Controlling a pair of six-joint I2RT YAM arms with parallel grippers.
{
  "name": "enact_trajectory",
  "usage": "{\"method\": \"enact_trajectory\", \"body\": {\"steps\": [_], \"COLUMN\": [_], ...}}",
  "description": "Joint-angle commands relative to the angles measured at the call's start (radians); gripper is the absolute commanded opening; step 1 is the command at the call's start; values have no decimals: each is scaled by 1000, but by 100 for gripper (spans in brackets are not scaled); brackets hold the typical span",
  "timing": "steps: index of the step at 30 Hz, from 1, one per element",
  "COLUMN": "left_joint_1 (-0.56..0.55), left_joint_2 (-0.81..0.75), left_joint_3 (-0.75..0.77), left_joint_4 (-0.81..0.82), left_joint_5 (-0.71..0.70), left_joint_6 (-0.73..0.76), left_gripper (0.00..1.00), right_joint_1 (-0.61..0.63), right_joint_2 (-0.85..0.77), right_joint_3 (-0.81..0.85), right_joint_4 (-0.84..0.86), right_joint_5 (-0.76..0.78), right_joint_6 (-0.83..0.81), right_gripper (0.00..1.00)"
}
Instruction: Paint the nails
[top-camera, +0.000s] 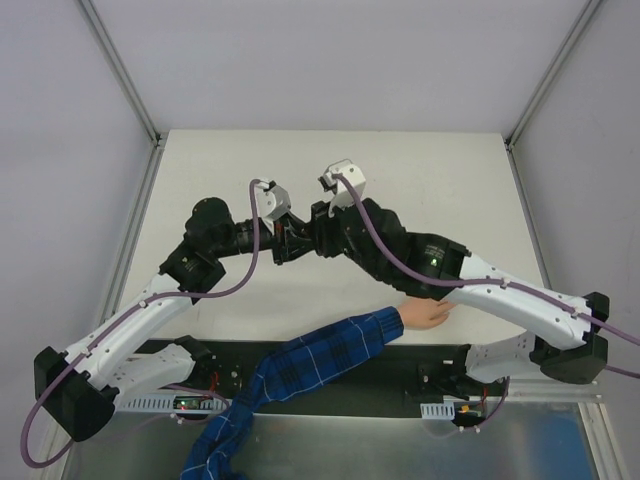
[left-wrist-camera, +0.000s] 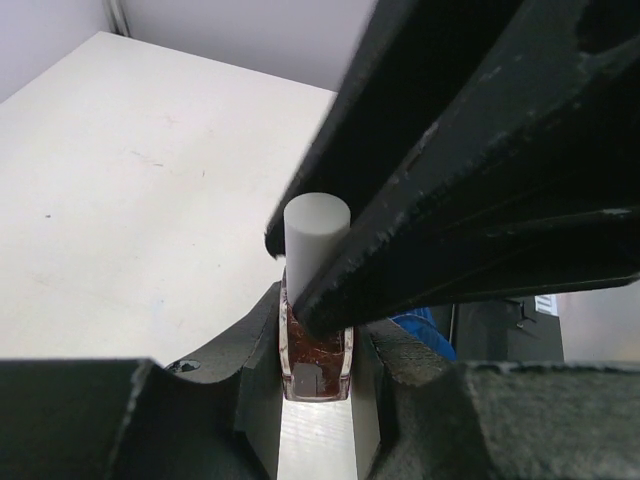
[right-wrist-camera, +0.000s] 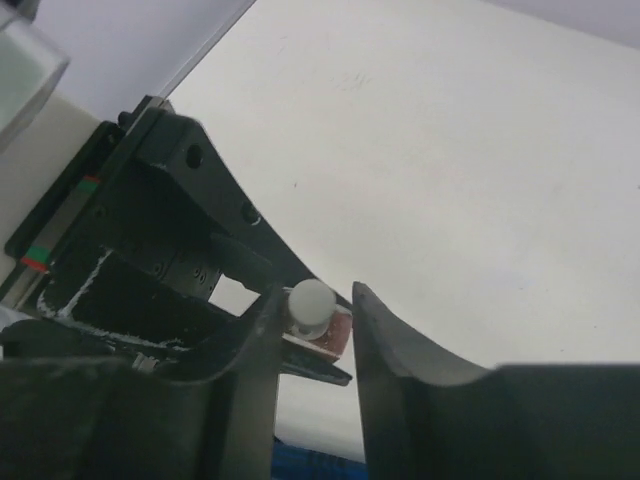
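My left gripper (left-wrist-camera: 318, 335) is shut on a small dark reddish bottle (left-wrist-camera: 318, 365) with a white cap (left-wrist-camera: 312, 235). It holds the bottle above the table's middle (top-camera: 290, 243). My right gripper (right-wrist-camera: 315, 295) meets it there (top-camera: 306, 240). Its jaws straddle the white cap (right-wrist-camera: 312, 303): the left finger touches the cap and a narrow gap shows on the right side. A pale peach hand (top-camera: 425, 314) in a blue-and-white plaid sleeve (top-camera: 320, 355) lies at the near table edge. My right forearm partly covers it. The nails are too small to make out.
The white table (top-camera: 450, 190) stretches behind both grippers, with grey walls and metal frame posts (top-camera: 120, 70) around it. The arm bases and a black strip (top-camera: 400, 372) run along the near edge, where the sleeve crosses.
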Motion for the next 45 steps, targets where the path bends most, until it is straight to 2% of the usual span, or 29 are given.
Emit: {"method": "enact_trajectory", "body": {"steps": [1,2,4,6,9,12,21,24,25,27,28,30,31,32,34,35,37,41,44,45], "left_joint_1": [12,12,12,12,12,12,12,12,12,12,12,12,12,12,12,13,13,13,13,13], "left_joint_2": [32,41,58,67,80,89,89,90,90,87,87,75,64,57,23,11,-18,-29,-28,-28], "left_joint_3": [45,53,65,70,61,61,59,59,59,59,59,53,50,39,36,24,10,2,8,8], "left_joint_4": [69,70,82,101,148,168,190,191,191,191,193,190,173,162,116,113,112,102,92,84], "left_joint_5": [90,151,208,284,334,357,385,385,387,378,371,323,284,234,102,65,8,-15,-24,-35], "left_joint_6": [-20,-25,-45,-60,-97,-114,-132,-134,-134,-134,-134,-126,-120,-111,-68,-60,-29,-10,0,-2], "left_gripper": [0,0,0,0,0,0,0,0,0,0,0,0,7,8,0,0,0,0,1,11], "right_joint_1": [-170,-218,-242,-268,-302,-317,-322,-323,-323,-322,-323,-319,-317,-293,-242,-184,-132,-87,-89,-90], "right_joint_2": [-52,-58,-83,-95,-83,-71,-42,-42,-42,-42,-42,-54,-69,-83,-121,-123,-114,-92,-94,-94], "right_joint_3": [111,121,130,133,154,164,151,142,139,133,122,101,51,23,-40,-69,-77,-67,-51,-48], "right_joint_4": [-150,-167,-198,-215,-248,-259,-236,-216,-212,-198,-193,-154,-130,-101,-5,17,49,72,59,57], "right_joint_5": [-459,-606,-708,-802,-886,-924,-955,-952,-949,-931,-920,-862,-769,-709,-539,-395,-223,-112,-93,-93], "right_joint_6": [-145,-185,-231,-291,-323,-325,-319,-316,-316,-311,-307,-281,-264,-227,-205,-195,-152,-96,-69,-70], "right_gripper": [42,51,64,68,64,55,48,36,25,13,0,0,0,0,0,0,0,1,0,0]}}
